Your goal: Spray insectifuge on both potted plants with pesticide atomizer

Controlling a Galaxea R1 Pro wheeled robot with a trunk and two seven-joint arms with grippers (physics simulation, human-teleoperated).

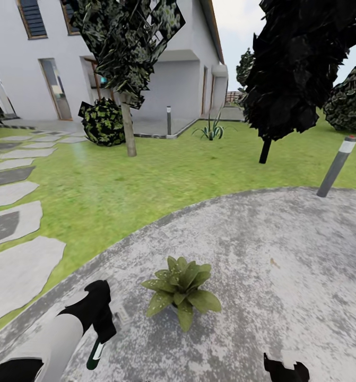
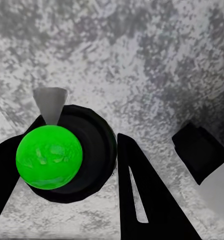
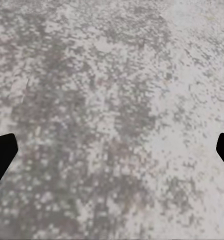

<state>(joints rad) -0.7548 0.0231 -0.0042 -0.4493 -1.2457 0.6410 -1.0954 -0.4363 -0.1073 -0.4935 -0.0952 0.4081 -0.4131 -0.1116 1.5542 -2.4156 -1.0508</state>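
Grey patio (image 1: 284,254) is carrying one potted plant (image 1: 182,289); at nine o'clock, the atomizer (image 1: 95,354) is being held by the left claw (image 1: 101,323), spraying seemingly pending; the right claw (image 3: 112,150) is gaping wide.

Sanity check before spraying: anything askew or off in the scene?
Nothing spilled or broken. The grey lamp post at the patio edge leans, though that could be lens distortion. The left gripper holds the pesticide atomizer hanging downward beside the potted plant.

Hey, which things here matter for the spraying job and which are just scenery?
For the job:
- slim dark green atomizer bottle in left end effector
- low speckled green potted plant

Scenery:
- grey lamp post
- spiky agave
- round dark bush
- stepping stones
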